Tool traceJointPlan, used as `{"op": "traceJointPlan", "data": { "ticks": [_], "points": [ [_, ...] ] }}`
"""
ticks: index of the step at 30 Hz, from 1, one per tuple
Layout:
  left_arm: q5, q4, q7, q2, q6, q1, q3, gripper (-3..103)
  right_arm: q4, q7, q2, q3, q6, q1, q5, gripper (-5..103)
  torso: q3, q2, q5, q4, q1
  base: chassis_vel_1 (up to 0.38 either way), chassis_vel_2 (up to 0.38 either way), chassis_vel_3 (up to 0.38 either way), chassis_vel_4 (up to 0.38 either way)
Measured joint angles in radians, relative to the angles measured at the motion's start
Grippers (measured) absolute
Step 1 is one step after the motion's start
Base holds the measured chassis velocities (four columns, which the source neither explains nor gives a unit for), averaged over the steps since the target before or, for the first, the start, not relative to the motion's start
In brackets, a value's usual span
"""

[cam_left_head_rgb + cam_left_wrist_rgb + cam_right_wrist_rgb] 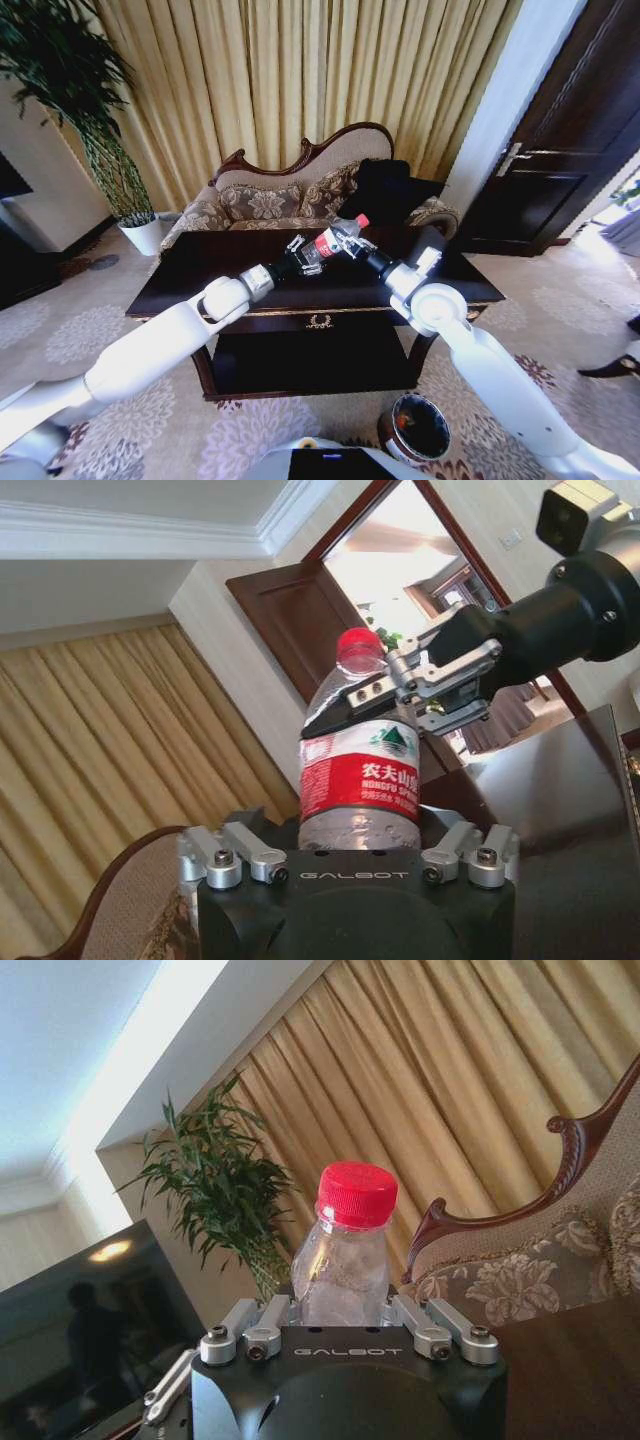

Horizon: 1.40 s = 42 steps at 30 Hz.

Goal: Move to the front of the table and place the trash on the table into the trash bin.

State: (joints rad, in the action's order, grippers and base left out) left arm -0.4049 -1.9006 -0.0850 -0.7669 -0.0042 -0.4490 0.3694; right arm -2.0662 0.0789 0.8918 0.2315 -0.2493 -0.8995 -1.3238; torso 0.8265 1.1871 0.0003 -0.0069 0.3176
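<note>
A clear plastic bottle (336, 238) with a red cap and red label, part of the trash, hangs tilted above the dark glossy table (190, 282). My left gripper (303, 254) is opening around its lower end. From the other side my right gripper (356, 245) is shut on its shoulder, just under the cap. In the left wrist view the bottle (358, 780) stands out of my left gripper (355, 858), with the right gripper (415, 690) clamped on it below the cap. The right wrist view shows the cap end (355, 1196) above my right gripper (345, 1328). The trash bin (414, 428) stands on the carpet near me, right of centre.
An ornate patterned sofa (280, 195) stands right behind the table. A tall plant in a white pot (143, 233) is at the far left, and a dark wooden door (560, 150) at the right. The table has a lower shelf (310, 360). Patterned carpet surrounds it.
</note>
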Motion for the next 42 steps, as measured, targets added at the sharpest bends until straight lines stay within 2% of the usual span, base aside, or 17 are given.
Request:
{"op": "traceJointPlan", "data": {
  "ticks": [4, 9, 15, 16, 18, 21, 23, 24, 25, 27, 28, 29, 31, 32, 36, 37, 42],
  "points": [
    [-0.058, -0.042, 0.031, 0.016, 0.046, -0.013, -0.021, 97, 0.006, 0.003, -0.003, 0.020, 0.009, -0.023, 0.010, 32, 0.000, 0.000, 0.0000, 0.0000, 0.000, 0.000, 0.000, 0.000, 0.000],
    [-0.114, -0.077, 0.057, 0.026, 0.082, -0.035, -0.064, 100, 0.018, 0.019, 0.002, 0.036, 0.026, -0.031, 0.025, 32, 0.000, 0.000, 0.0000, -0.0001, 0.000, 0.000, 0.000, 0.000, 0.000],
    [-0.209, -0.137, 0.071, 0.061, 0.139, -0.132, -0.236, 100, 0.032, 0.041, -0.010, 0.070, 0.047, -0.044, 0.066, 32, 0.000, 0.000, -0.0001, 0.0003, 0.000, 0.000, 0.000, 0.000, 0.000],
    [-0.209, -0.137, 0.071, 0.061, 0.139, -0.132, -0.236, 100, 0.032, 0.041, -0.010, 0.070, 0.047, -0.044, 0.066, 32, 0.000, 0.000, -0.0001, 0.0003, 0.000, 0.000, 0.000, 0.000, 0.000],
    [-0.244, -0.163, 0.090, 0.076, 0.163, -0.195, -0.327, 100, 0.031, 0.067, -0.032, 0.089, 0.047, -0.057, 0.106, 32, 0.000, 0.000, 0.0000, 0.0001, 0.000, 0.000, 0.000, 0.000, 0.000],
    [-0.258, -0.175, 0.112, 0.083, 0.172, -0.236, -0.384, 100, 0.027, 0.101, -0.048, 0.101, 0.034, -0.065, 0.145, 32, 0.000, 0.000, 0.0000, 0.0001, 0.000, 0.000, 0.000, 0.000, 0.000],
    [-0.264, -0.191, 0.176, 0.101, 0.175, -0.325, -0.480, 100, 0.010, 0.218, -0.089, 0.103, 0.007, -0.092, 0.243, 32, 0.000, 0.000, -0.0001, 0.0000, 0.000, 0.000, 0.000, 0.000, 0.000],
    [-0.264, -0.191, 0.176, 0.101, 0.175, -0.325, -0.480, 100, 0.010, 0.218, -0.089, 0.103, 0.007, -0.092, 0.243, 32, 0.000, 0.000, -0.0001, 0.0000, 0.000, 0.000, 0.000, 0.000, 0.000],
    [-0.264, -0.195, 0.216, 0.108, 0.181, -0.351, -0.505, 100, 0.003, 0.257, -0.103, 0.101, 0.001, -0.103, 0.301, 32, 0.000, 0.000, -0.0002, 0.0002, 0.000, 0.000, 0.000, 0.000, 0.000],
    [-0.275, -0.203, 0.362, 0.117, 0.227, -0.385, -0.542, 100, -0.001, 0.331, -0.122, 0.096, -0.006, -0.125, 0.466, 32, 0.000, 0.000, -0.0001, 0.0002, 0.000, 0.000, 0.000, 0.000, 0.000],
    [-0.275, -0.203, 0.362, 0.117, 0.227, -0.385, -0.542, 100, -0.001, 0.331, -0.122, 0.096, -0.006, -0.125, 0.466, 32, 0.000, 0.000, -0.0001, 0.0002, 0.000, 0.000, 0.000, 0.000, 0.000],
    [-0.287, -0.207, 0.394, 0.119, 0.242, -0.389, -0.550, 100, -0.001, 0.347, -0.127, 0.095, -0.006, -0.131, 0.520, 32, 0.000, 0.000, -0.0002, 0.0002, 0.000, 0.000, 0.000, 0.000, 0.000],
    [-0.321, -0.223, 0.459, 0.124, 0.303, -0.390, -0.578, 100, -0.001, 0.378, -0.140, 0.097, -0.017, -0.142, 0.609, 31, 0.000, 0.000, 0.0001, -0.0001, 0.000, 0.000, 0.000, 0.000, 0.000],
    [-0.343, -0.229, 0.494, 0.126, 0.343, -0.388, -0.591, 100, -0.004, 0.398, -0.148, 0.100, -0.024, -0.144, 0.623, 31, 0.000, 0.000, 0.0003, -0.0003, 0.000, 0.000, 0.000, 0.000, 0.000],
    [-0.387, -0.224, 0.538, 0.126, 0.398, -0.402, -0.651, 100, -0.016, 0.422, -0.168, 0.129, -0.032, -0.149, 0.614, 31, 0.000, 0.000, 0.0003, -0.0002, 0.000, 0.000, 0.000, 0.000, 0.000],
    [-0.387, -0.224, 0.538, 0.126, 0.398, -0.402, -0.651, 100, -0.016, 0.422, -0.168, 0.129, -0.032, -0.149, 0.614, 31, 0.000, 0.000, 0.0003, -0.0002, 0.000, 0.000, 0.000, 0.000, 0.000],
    [-0.401, -0.200, 0.510, 0.140, 0.406, -0.514, -0.800, 100, -0.040, 0.422, -0.210, 0.183, -0.043, -0.168, 0.536, 31, 0.000, 0.000, -0.0003, 0.0002, 0.000, 0.000, 0.000, 0.000, 0.000]
  ]
}}
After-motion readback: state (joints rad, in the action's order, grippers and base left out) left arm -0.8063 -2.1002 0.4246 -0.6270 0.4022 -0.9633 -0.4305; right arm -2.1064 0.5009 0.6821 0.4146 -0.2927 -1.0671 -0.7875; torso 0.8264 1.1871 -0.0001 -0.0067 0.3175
